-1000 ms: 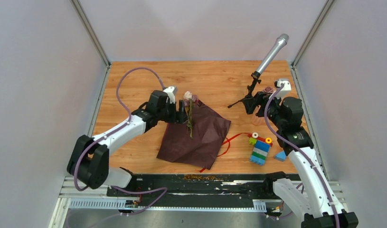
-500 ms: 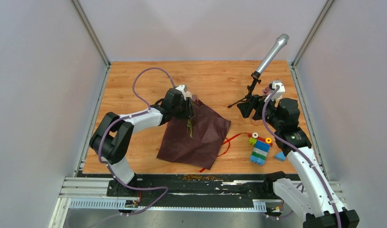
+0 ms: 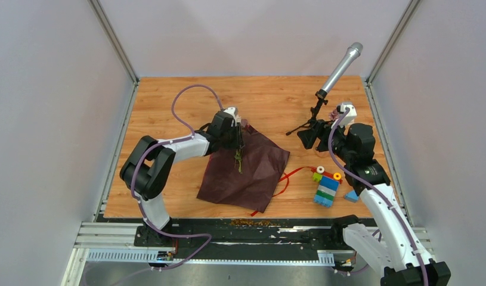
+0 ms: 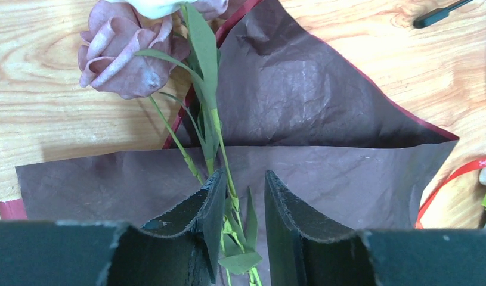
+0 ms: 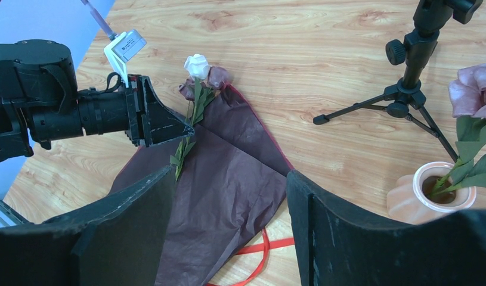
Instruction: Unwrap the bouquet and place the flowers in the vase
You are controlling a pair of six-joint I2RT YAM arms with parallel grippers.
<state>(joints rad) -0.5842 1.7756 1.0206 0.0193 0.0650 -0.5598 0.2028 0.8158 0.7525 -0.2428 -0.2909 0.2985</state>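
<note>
The vase [image 5: 407,202], 1 peach-pink ribbed vessel at the far right near the tripod [image 5: 407,89], contained 1 mauve rose [image 5: 476,89] on a leafy green stem. The other flowers [image 4: 121,56], 3 heads (1 cream, 2 mauve) on thin green stems, lay at the far corner of 1 opened maroon wrapping paper [image 3: 243,173] mid-table. The left gripper [image 4: 244,179] straddled their stems, jaws narrowly apart; firm clamping could not be confirmed. The right gripper [image 5: 229,173] hovered spread wide, empty. 1 red ribbon [image 3: 286,177] lay beside the paper's right edge.
</note>
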